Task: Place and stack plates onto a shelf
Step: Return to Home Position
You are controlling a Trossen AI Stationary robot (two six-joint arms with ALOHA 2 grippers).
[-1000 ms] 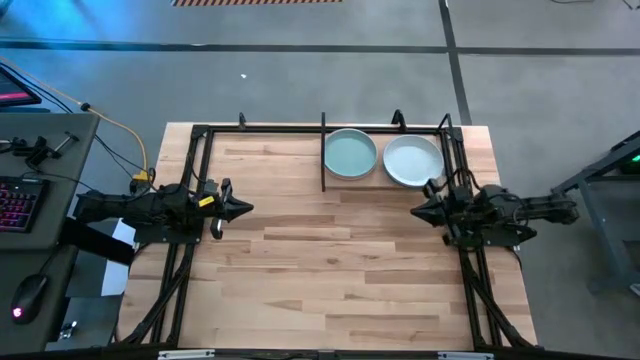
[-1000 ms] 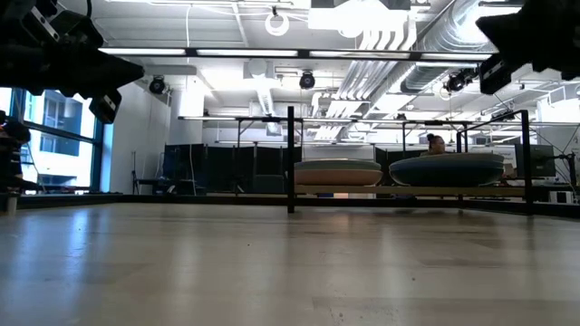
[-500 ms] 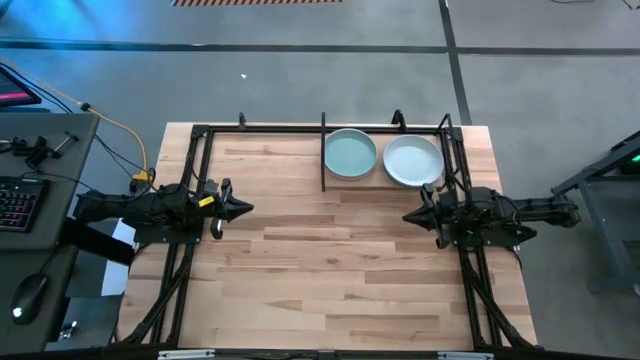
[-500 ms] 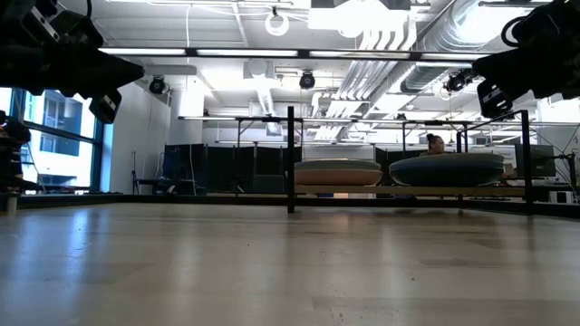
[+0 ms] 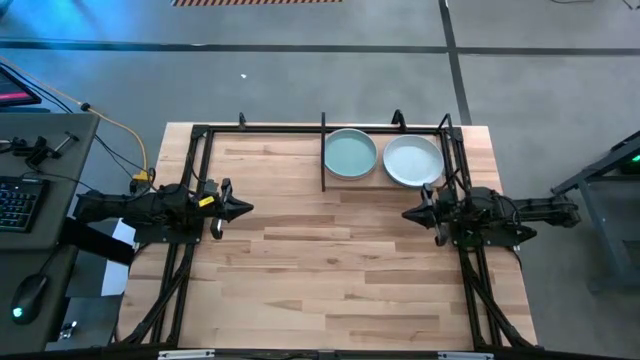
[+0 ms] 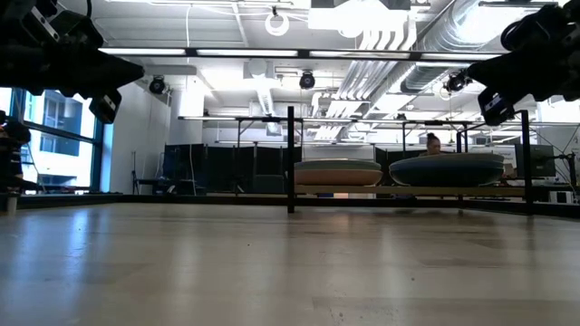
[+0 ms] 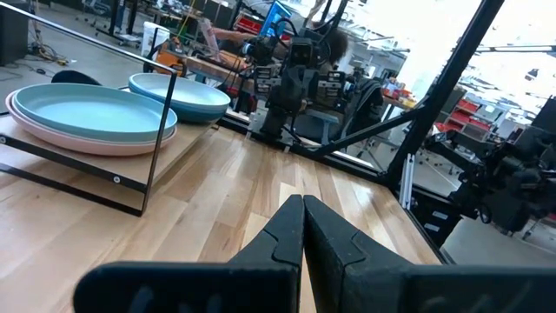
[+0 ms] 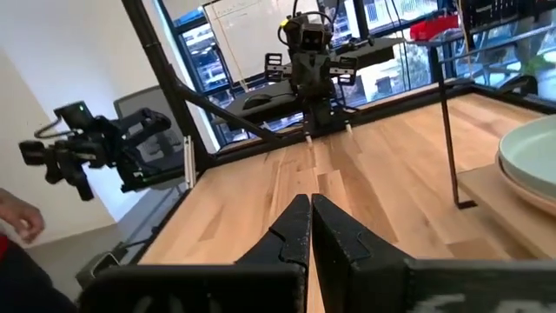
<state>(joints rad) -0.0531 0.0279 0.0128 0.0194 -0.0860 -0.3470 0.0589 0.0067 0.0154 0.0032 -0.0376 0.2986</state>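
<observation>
Two stacks of plates stand side by side in the shelf point(image 5: 324, 150) at the table's far edge, resting on its wood floor. The left stack point(image 5: 351, 155) has a pale mint plate on top, with a pink one point(image 7: 78, 139) under it. The right stack point(image 5: 413, 160) is topped by a white plate and looks dark teal from the side point(image 6: 446, 169). My left gripper point(image 5: 243, 208) hovers shut over the table's left part. My right gripper point(image 5: 408, 214) hovers shut just near of the right stack. Their fingertips point(image 7: 302, 209) point(image 8: 310, 209) are closed together and hold nothing.
Black frame rods point(image 5: 190, 240) point(image 5: 470, 270) run along the table's left and right sides under the arms. Bare wood point(image 5: 330, 260) lies between the grippers and toward the near edge. A desk with a keyboard point(image 5: 15, 205) stands left of the table. A person point(image 6: 433, 143) sits far behind.
My right gripper has moved a little toward the table's left and near edge, away from the right stack, and has come down slightly. It has stayed shut. The plates have not moved.
</observation>
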